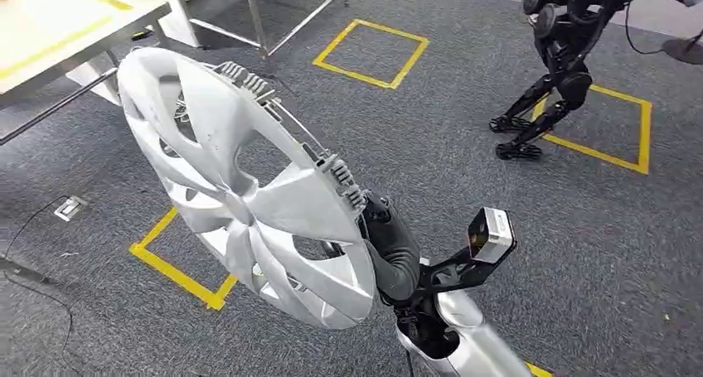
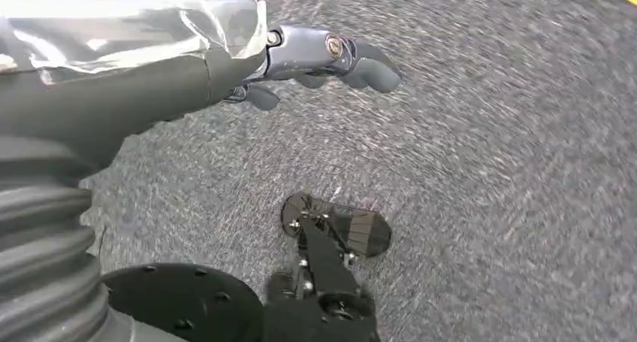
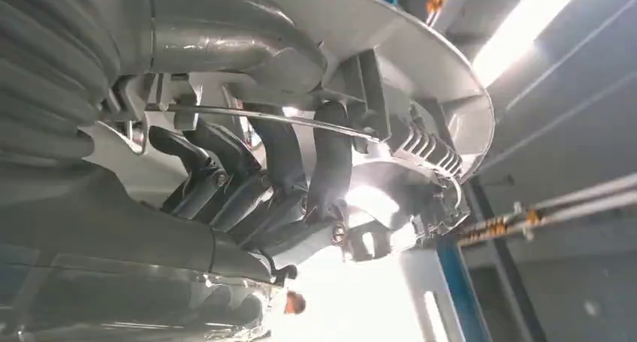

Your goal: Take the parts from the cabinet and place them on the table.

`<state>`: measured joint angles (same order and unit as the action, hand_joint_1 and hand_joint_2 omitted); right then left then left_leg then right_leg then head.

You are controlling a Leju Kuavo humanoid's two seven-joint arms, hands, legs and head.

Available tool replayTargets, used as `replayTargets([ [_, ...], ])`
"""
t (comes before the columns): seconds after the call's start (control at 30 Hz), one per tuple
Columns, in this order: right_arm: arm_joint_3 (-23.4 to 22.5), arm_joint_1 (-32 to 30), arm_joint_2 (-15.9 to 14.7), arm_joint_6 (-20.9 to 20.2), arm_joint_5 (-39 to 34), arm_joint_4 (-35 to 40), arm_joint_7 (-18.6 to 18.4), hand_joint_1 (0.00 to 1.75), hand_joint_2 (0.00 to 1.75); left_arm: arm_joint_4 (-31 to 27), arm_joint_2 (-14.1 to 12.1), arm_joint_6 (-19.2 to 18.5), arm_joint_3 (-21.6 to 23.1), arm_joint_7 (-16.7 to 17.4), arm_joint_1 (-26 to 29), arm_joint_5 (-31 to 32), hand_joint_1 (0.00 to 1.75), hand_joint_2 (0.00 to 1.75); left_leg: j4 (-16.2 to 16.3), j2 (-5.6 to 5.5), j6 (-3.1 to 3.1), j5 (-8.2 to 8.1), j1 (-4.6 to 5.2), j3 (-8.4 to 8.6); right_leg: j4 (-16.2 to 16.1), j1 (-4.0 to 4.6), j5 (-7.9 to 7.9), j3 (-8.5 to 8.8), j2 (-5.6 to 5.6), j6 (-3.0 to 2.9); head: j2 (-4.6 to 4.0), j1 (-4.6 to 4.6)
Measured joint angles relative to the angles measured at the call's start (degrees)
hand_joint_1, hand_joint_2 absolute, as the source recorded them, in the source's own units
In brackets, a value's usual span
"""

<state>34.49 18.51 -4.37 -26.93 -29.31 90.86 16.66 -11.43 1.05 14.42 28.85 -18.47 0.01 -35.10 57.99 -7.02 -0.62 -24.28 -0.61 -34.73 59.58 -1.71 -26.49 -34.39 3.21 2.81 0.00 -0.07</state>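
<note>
A grey carpeted floor, marked with yellow tape squares, stretched beneath the robot in the head view. A silver wheel cover, the part being carried, stood on edge and tilted in mid-air at centre left, well above the floor, its spokes facing the camera and its clips showing along the far rim. No brand or writing could be read on it. The right hand gripped its rim at the lower right; from the head the fingers were hidden behind the cover. The right wrist view showed what the head view could not: dark fingers curled over the rim and a thin wire ring on the cover's back, with the thick grey thumb pressed on the other side, ceiling lights glaring behind. A pale table with yellow edging, cut off by the frame, stood at the far left, apart from the cover. Another dark robot, its upper body cut off, stood at the far right on a tape square. A small floor socket lay at the near left. The left hand hung over blurred carpet, fingers loosely bent and holding nothing; how far they closed was hard to make out.
</note>
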Motion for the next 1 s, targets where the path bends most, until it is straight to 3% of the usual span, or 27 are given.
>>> replayTargets([
  [0.03,0.0,0.0,-0.1,0.1,-0.1,0.0,0.2,1.75,1.75,0.0,0.0,0.0,0.0,0.0,0.2,0.0,0.0,1.75,0.2,-0.37,0.28,-0.06,-0.17,-0.32,-0.1,0.01,0.13,0.33,-0.35,-0.84,0.0,-0.15],
  [0.1,0.1,0.0,-0.1,0.4,0.0,0.0,0.3,1.75,1.75,0.0,0.0,0.0,0.0,0.0,0.6,0.0,0.0,1.75,0.0,-1.03,0.63,0.16,-0.55,-0.61,-0.1,0.4,0.14,0.25,-1.01,-1.64,0.0,-0.15],
  [0.13,0.2,0.1,-0.1,0.4,0.0,0.0,0.3,1.75,1.75,0.0,0.0,0.0,0.0,0.0,0.9,0.0,0.0,1.75,0.2,-1.37,0.83,0.03,-0.71,-0.68,-0.2,0.04,0.27,0.32,-1.58,-1.93,0.0,-0.15],
  [0.17,0.3,0.2,0.0,0.4,0.0,0.0,0.4,1.75,1.75,0.0,0.0,0.0,0.0,0.0,1.1,0.0,0.0,1.75,0.8,0.33,1.04,-0.41,-0.7,-0.75,-0.3,-0.08,0.27,0.49,-2.19,-2.24,0.0,-0.13],
  [0.2,0.3,0.2,0.0,0.4,0.0,0.0,0.4,1.75,1.75,0.0,0.1,0.0,0.0,0.0,1.1,0.0,0.0,1.75,2.8,3.36,1.2,-1.68,-0.43,-1.64,-0.4,0.04,0.16,0.61,-2.6,-2.57,0.0,-0.48],
  [0.23,0.4,0.3,0.0,0.4,0.0,0.0,0.5,1.75,1.75,0.0,0.0,0.0,0.0,0.0,0.9,0.0,0.0,1.75,6.9,5.2,1.37,-3.84,-0.51,-3.63,-0.3,0.34,0.03,0.63,-3.24,-3.03,0.0,-0.46],
  [0.3,0.5,0.3,-0.1,0.4,0.0,-0.1,0.5,1.75,1.75,0.0,0.1,0.0,0.1,0.0,0.8,0.0,0.0,1.75,16.0,6.45,1.42,-7.6,-0.57,-8.3,-0.3,0.92,-0.17,0.59,-4.81,-3.33,0.0,-0.46],
  [0.33,0.5,0.2,-0.1,0.5,0.0,-0.2,0.5,1.75,1.75,0.0,0.1,0.0,0.1,0.0,0.8,0.0,0.0,1.75,18.5,6.54,1.33,-7.89,-0.57,-9.64,-0.3,1.15,-0.27,0.6,-5.61,-3.49,0.0,-0.48],
  [0.37,0.6,0.2,-0.2,0.7,0.1,-0.2,0.5,1.75,1.75,0.0,0.1,0.0,0.1,0.0,0.9,0.0,0.0,1.75,17.8,6.62,1.13,-7.02,-0.56,-9.34,-0.3,1.38,-0.35,0.65,-6.24,-3.58,0.0,-0.46],
  [0.4,0.6,0.2,-0.2,0.8,0.2,-0.2,0.6,1.75,1.75,0.0,0.1,-0.1,0.1,0.0,1.0,0.1,0.0,1.75,14.7,6.79,0.75,-5.18,-0.48,-7.78,-0.3,1.55,-0.44,0.73,-6.87,-3.67,0.0,-0.48],
  [0.43,0.6,0.2,-0.2,1.0,0.3,-0.2,0.8,1.75,1.75,0.0,0.0,-0.1,0.1,0.0,1.0,0.2,0.0,1.75,9.6,7.37,0.12,-2.77,-0.2,-5.04,-0.3,1.8,-0.53,0.91,-7.52,-3.78,0.0,-0.46],
  [0.47,0.5,0.2,-0.2,1.2,0.3,-0.2,0.9,1.75,1.75,0.0,-0.1,-0.2,0.1,-0.2,0.9,0.4,0.0,1.75,4.2,9.13,-0.77,-0.65,0.41,-1.91,-0.4,1.94,-0.66,1.17,-8.19,-3.9,0.0,-0.48],
  [0.5,0.5,0.2,-0.2,1.4,0.4,-0.2,0.9,1.75,1.75,-0.1,-0.4,-0.6,0.1,-0.2,0.7,0.7,0.0,1.75,1.6,12.23,-1.41,-1.05,1.31,-0.57,-0.4,2.1,-0.84,1.37,-8.67,-3.78,0.0,-0.39],
  [0.63,0.4,-0.1,-0.4,1.9,1.0,-0.2,1.0,1.75,1.75,-0.1,-0.8,-0.6,0.2,0.0,0.5,0.8,0.0,1.75,0.6,9.87,-2.17,-0.65,1.76,-0.55,-1.1,2.08,-0.93,2.04,-11.37,-3.05,0.0,-0.48],
  [0.67,0.3,-0.2,-0.3,2.0,1.2,-0.1,1.0,1.75,1.75,-0.1,-0.9,-0.2,0.3,0.1,0.7,0.8,0.0,1.75,-1.4,8.99,-2.49,0.48,0.65,1.01,-1.0,2.27,-1.26,1.85,-10.29,-2.78,0.0,-0.46],
  [0.7,0.2,-0.3,-0.3,2.1,1.3,-0.1,1.1,1.75,1.75,-0.1,-0.9,0.3,0.4,0.1,0.7,0.7,0.0,1.75,-2.3,8.36,-2.37,0.78,0.79,1.47,0.2,2.06,-1.81,1.63,-6.59,-2.78,-0.02,-0.22],
  [0.73,-0.1,-0.3,-0.5,2.1,1.3,-0.1,1.4,1.75,1.75,-0.1,-1.0,0.8,0.4,0.1,0.4,0.2,0.0,1.75,-2.3,7.56,-2.66,1.18,0.64,1.46,4.0,1.8,-3.57,-0.25,-4.33,-3.13,0.0,-0.24],
  [0.8,-0.7,-0.8,-0.7,2.1,1.5,-0.4,1.8,1.75,1.75,-0.1,-1.1,1.1,0.4,0.0,0.1,0.0,0.0,1.75,-2.3,5.72,-2.56,1.23,0.46,1.33,13.1,1.32,-6.71,-4.95,-3.31,-3.12,0.0,-0.15],
  [0.83,-0.8,-1.1,-0.7,2.1,1.8,-0.7,1.9,1.75,1.75,-0.2,-1.1,1.1,0.4,-0.2,0.1,-0.1,0.0,1.75,-2.3,4.83,-2.51,1.22,0.41,1.32,16.0,1.05,-7.2,-6.62,-3.31,-2.66,0.0,-0.17],
  [0.87,-1.0,-1.3,-0.8,2.1,2.2,-1.2,2.0,1.75,1.75,-0.2,-1.2,1.1,0.4,-0.3,0.2,-0.1,0.0,1.75,-2.2,3.87,-2.32,1.19,0.26,1.34,15.9,0.68,-6.55,-6.93,-3.31,-1.97,0.0,-0.17],
  [0.93,-1.7,-1.4,-0.8,1.9,2.6,-2.2,2.2,1.75,1.75,-0.2,-1.4,1.1,0.5,-0.3,0.1,-0.1,0.0,1.75,-1.6,1.89,-1.57,0.91,-0.22,1.3,8.1,-0.19,-2.57,-3.61,-3.07,0.01,0.0,-0.15],
  [0.97,-2.0,-1.1,-0.6,1.8,2.8,-2.7,2.3,1.75,1.75,-0.2,-1.5,1.1,0.5,-0.3,0.0,-0.1,0.0,1.75,-0.9,0.99,-0.91,0.49,-0.55,1.19,2.0,-0.8,-0.09,-0.66,-2.04,0.99,0.0,-0.15],
  [1.0,-2.1,-0.8,-0.5,1.8,2.8,-3.3,2.3,1.75,1.75,-0.1,-1.8,1.2,0.5,-0.3,-0.1,-0.2,0.0,1.75,-0.2,0.49,-0.2,0.02,-0.55,0.73,-0.1,-1.18,0.17,0.28,-0.01,1.18,0.0,-0.07],
])
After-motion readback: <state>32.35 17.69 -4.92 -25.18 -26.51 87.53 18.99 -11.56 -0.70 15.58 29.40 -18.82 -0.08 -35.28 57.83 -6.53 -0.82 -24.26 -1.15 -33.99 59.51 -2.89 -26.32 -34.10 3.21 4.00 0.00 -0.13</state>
